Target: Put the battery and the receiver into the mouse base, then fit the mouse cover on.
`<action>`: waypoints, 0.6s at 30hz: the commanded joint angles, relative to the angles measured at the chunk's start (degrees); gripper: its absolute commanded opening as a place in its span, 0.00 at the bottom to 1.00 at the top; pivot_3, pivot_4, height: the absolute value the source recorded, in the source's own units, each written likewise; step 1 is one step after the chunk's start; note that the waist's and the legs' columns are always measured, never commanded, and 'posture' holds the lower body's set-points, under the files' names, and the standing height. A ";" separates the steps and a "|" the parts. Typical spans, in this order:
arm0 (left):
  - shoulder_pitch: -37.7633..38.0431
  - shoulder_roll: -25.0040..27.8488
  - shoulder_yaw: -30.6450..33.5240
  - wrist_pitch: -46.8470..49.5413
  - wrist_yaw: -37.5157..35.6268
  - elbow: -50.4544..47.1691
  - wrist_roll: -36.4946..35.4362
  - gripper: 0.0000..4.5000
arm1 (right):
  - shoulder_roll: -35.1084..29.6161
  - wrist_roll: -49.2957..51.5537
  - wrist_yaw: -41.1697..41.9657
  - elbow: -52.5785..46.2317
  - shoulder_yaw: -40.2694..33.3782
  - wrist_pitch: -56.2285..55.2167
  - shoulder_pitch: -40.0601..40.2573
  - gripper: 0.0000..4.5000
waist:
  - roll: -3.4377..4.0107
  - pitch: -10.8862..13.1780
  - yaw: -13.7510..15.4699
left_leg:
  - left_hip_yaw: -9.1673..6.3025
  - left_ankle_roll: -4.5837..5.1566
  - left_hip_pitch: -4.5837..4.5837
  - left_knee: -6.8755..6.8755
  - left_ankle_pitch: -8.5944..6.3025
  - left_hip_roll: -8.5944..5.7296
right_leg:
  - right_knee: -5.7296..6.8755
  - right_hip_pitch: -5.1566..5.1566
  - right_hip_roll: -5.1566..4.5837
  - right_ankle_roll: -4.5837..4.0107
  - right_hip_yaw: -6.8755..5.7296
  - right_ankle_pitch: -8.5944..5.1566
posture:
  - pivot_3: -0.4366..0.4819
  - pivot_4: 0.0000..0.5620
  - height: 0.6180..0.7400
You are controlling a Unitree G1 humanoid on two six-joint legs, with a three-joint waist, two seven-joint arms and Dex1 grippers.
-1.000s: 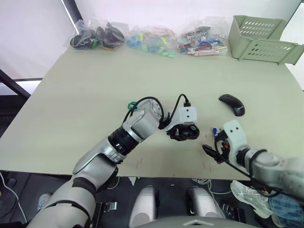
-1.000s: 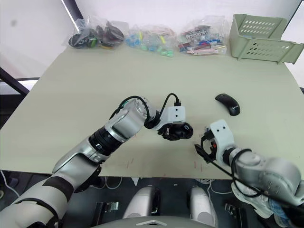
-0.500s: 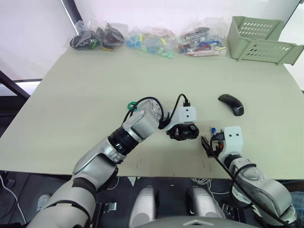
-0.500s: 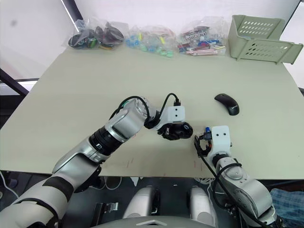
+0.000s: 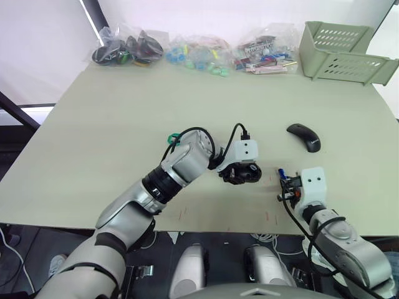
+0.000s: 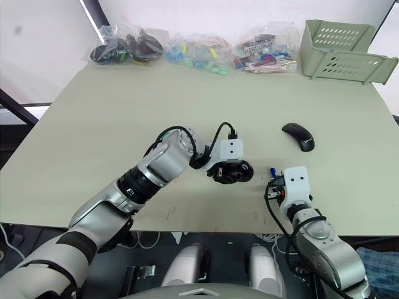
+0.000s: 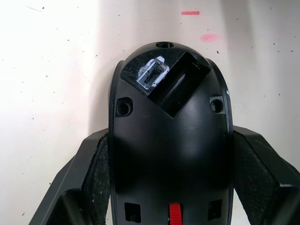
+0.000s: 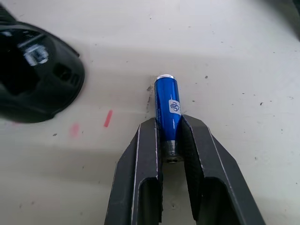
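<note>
Now right gripper (image 8: pixel 169 140) pinches battery (image 8: pixel 167 105); mouse base (image 8: pixel 33 77) near.

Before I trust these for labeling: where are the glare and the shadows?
Left wrist view: the table is washed out bright, with a grey shadow left of the mouse base. Right wrist view: a soft shadow lies beside the battery, which carries a thin highlight.

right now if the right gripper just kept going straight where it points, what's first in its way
Beyond the battery the right gripper grips, the way looks free across bare table; the mouse base lies off to one side, though depth is unclear.
</note>
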 commanded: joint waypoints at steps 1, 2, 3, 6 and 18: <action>1.77 -0.21 -2.18 0.09 0.62 1.91 0.85 0.66 | -4.09 4.20 6.11 -7.31 -4.04 4.28 -3.30 0.02 | 0.01 0.00 -0.05 | 0.00 0.00 0.00 0.00 0.00 0.00 | 0.00 0.00 0.00 0.05 0.00 0.03 | 0.48 0.27 1.00; 1.78 -0.20 -2.20 0.06 0.63 1.91 0.86 0.66 | -4.73 6.71 6.98 -8.04 -5.71 6.66 -4.74 0.02 | 0.00 0.00 -0.03 | 0.01 0.00 0.01 0.01 0.00 0.00 | 0.01 0.00 0.00 0.06 0.01 0.03 | 0.48 0.27 1.00; 1.80 -0.17 -2.21 0.01 0.63 1.88 0.87 0.66 | -5.69 9.16 7.90 -8.83 -7.30 9.42 -6.66 0.02 | 0.00 0.00 0.02 | 0.00 0.00 0.01 0.03 0.00 0.00 | 0.01 0.01 0.02 0.10 0.00 0.06 | 0.48 0.27 1.00; 1.78 -0.13 -2.25 -0.26 0.60 1.93 0.89 0.66 | -10.76 18.60 10.19 -8.15 -11.53 26.44 -17.76 0.02 | 0.04 0.02 -0.14 | -0.02 0.00 0.02 0.05 0.00 0.00 | 0.03 0.02 0.03 0.07 -0.03 0.10 | 0.48 0.27 1.00; 1.64 -0.16 -2.44 -0.69 0.26 2.37 1.14 0.66 | -20.95 38.86 16.76 14.78 -7.77 49.67 -46.67 0.02 | 0.06 0.00 0.01 | 0.04 0.02 -0.03 -0.02 0.00 -0.03 | -0.03 0.00 -0.07 -0.05 0.02 0.24 | 0.48 0.27 1.00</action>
